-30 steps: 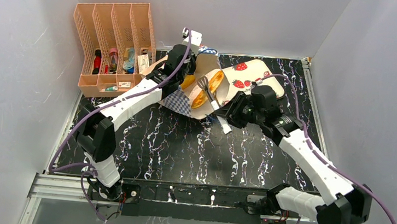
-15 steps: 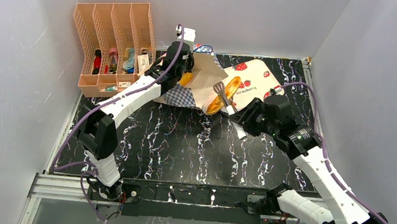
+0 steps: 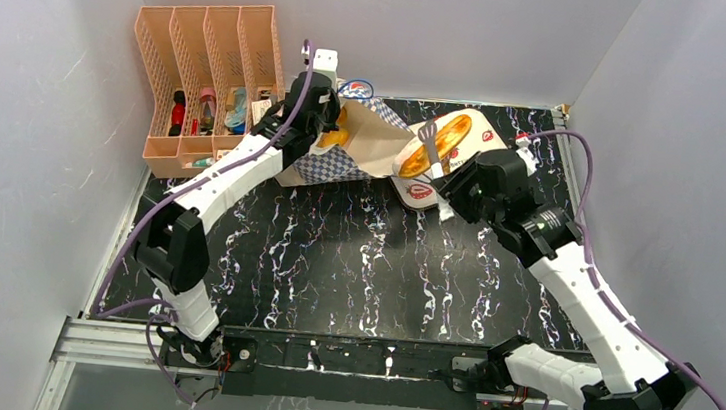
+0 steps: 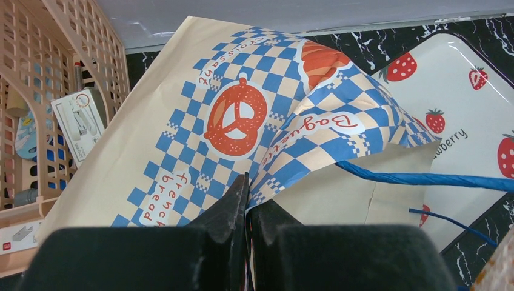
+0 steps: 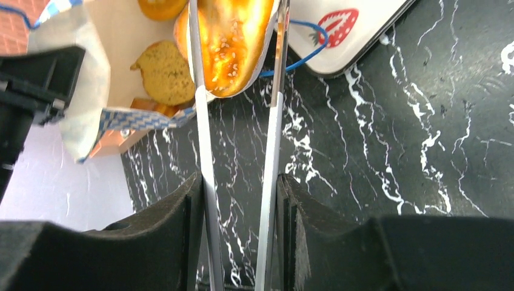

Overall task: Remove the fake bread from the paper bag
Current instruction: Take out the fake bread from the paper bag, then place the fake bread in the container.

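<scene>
Right wrist view: loaf (image 5: pixel 233 42), judged light, stiff and slick, is gripped mid-length by tongs (image 5: pixel 202 133) squeezed in the closed right gripper (image 5: pixel 237 182), just outside the mouth of the paper bag (image 5: pixel 118 42); the bag's thin rim is pinched by the closed left gripper (image 4: pixel 247 200), a slice (image 5: pixel 163 73) lying inside.

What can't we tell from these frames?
- Bag inside: left wrist shows mostly its outside; top view, left gripper hides most.
- Orange piece in bag: right wrist, cut by top edge.
- Loaf in tongs: far end, same edge.
- Rack items: top view, too small.
</scene>
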Motion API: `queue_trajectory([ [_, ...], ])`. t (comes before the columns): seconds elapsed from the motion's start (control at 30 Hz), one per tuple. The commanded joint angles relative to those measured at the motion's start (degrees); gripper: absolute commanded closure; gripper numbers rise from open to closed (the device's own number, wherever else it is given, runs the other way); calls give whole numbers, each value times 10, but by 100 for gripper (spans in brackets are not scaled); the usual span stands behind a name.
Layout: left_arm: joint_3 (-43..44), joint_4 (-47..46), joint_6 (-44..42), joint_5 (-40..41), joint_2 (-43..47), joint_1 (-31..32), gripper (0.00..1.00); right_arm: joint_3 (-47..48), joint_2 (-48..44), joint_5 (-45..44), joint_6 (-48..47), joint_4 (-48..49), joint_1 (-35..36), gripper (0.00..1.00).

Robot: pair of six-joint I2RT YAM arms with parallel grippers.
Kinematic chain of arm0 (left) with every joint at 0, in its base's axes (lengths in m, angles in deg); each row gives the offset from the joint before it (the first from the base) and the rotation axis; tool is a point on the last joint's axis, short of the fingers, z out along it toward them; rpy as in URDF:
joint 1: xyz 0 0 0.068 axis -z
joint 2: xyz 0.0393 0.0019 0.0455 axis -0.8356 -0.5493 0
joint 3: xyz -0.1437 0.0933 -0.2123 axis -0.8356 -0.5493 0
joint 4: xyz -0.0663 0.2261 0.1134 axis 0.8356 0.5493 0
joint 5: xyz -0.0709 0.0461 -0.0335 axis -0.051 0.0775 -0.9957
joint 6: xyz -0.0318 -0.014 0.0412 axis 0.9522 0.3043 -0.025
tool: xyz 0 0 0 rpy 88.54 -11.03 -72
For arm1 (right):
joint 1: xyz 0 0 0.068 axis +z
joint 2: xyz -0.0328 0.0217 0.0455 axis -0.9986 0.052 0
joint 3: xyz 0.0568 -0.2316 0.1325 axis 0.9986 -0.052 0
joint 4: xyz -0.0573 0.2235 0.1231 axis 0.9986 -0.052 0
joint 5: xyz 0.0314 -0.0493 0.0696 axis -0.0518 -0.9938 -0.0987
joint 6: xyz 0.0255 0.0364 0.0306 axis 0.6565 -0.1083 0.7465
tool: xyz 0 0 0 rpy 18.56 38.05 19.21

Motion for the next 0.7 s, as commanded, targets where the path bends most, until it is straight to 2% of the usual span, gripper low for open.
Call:
queue_trajectory([
  [0.0, -15, 38, 7, 5, 44, -18, 100, 61, 23, -74, 13, 73, -3, 100],
  [0.27, -30, 48, 1, -1, 55, -24, 100, 109, 62, -111, 22, 98, -7, 100],
  [0.67, -54, 59, -8, -4, 89, -29, 100, 110, 105, -135, 35, 131, -39, 100],
])
